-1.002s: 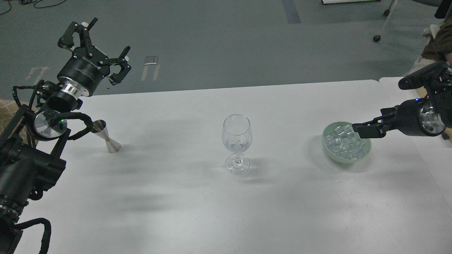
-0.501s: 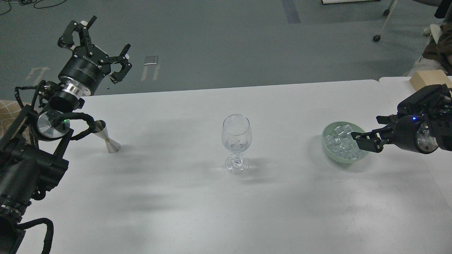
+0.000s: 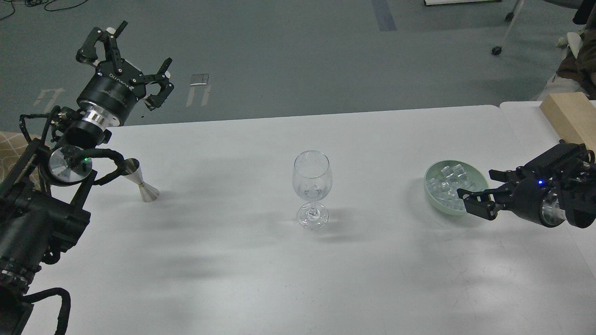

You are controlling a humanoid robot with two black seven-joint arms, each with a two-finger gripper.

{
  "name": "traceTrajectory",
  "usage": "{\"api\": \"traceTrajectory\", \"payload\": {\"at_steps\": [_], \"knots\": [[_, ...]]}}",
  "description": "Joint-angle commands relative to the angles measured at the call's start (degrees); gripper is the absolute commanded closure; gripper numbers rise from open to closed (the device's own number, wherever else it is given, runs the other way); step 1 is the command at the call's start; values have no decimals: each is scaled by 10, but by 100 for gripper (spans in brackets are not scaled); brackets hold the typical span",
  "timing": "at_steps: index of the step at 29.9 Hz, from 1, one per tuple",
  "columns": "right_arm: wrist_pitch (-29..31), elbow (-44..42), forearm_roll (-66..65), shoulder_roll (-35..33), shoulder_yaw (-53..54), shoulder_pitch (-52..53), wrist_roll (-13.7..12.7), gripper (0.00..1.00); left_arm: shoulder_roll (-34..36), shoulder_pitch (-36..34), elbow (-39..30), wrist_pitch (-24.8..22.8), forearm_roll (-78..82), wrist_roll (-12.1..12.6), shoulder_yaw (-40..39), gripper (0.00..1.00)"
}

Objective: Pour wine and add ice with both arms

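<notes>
A clear wine glass stands upright at the table's middle, empty. A pale green bowl at the right holds several clear ice cubes. My right gripper reaches in from the right and sits at the bowl's near-right rim. Its fingers are apart and I see nothing between them. My left gripper is raised over the table's far left corner, open and empty, far from the glass.
A steel jigger stands on the white table at the left, just beside my left arm's cable loop. A wooden block lies at the far right. A chair's wheeled leg is on the floor beyond.
My right arm has dropped. Its gripper went from over the bowl's ice to the bowl's near-right rim, fingers now apart. The left arm has barely moved.
</notes>
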Motion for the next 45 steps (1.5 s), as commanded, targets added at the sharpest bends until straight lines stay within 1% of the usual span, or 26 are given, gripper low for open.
{"api": "traceTrajectory", "payload": {"at_steps": [1, 3, 6, 9, 11, 14, 15, 28, 30, 36, 37, 44, 45], "knots": [[-4, -14, 0, 18, 1, -2, 0, 17, 0, 0, 0, 0, 0, 0, 0, 2], [-4, -20, 0, 26, 1, -2, 0, 18, 0, 1, 0, 0, 0, 0, 0, 2], [-4, -34, 1, 36, 1, -3, 0, 25, 0, 1, 0, 0, 0, 0, 0, 2], [-4, -41, 1, 49, 1, -3, -1, 27, 0, 1, 0, 0, 0, 0, 0, 2], [-4, -43, 1, 52, 1, -3, -1, 33, 0, 2, 0, 0, 0, 0, 0, 2], [-4, -45, 2, 54, 1, -3, -2, 34, 0, 4, 0, 0, 0, 0, 0, 2], [-4, -46, 2, 55, 1, -4, -2, 37, 0, 4, 0, 0, 0, 0, 0, 2], [0, -52, 3, 59, 1, -4, -8, 37, -1, 4, 0, 0, 0, 0, 0, 2], [1, -52, 4, 60, 1, -4, -8, 41, -1, 4, 0, 0, 0, 0, 0, 2], [2, -53, 5, 60, 1, -4, -8, 42, 0, 4, 0, 0, 0, 0, 0, 2], [3, -53, 5, 60, 1, -4, -8, 45, -1, 4, 0, 0, 0, 0, 0, 2], [4, -55, 9, 63, 1, -8, -8, 46, -1, 4, 0, 0, 0, -2, 0, 2], [5, -58, 9, 63, 1, -8, -8, 49, -1, 4, 0, 0, 0, -5, 0, 2]]}}
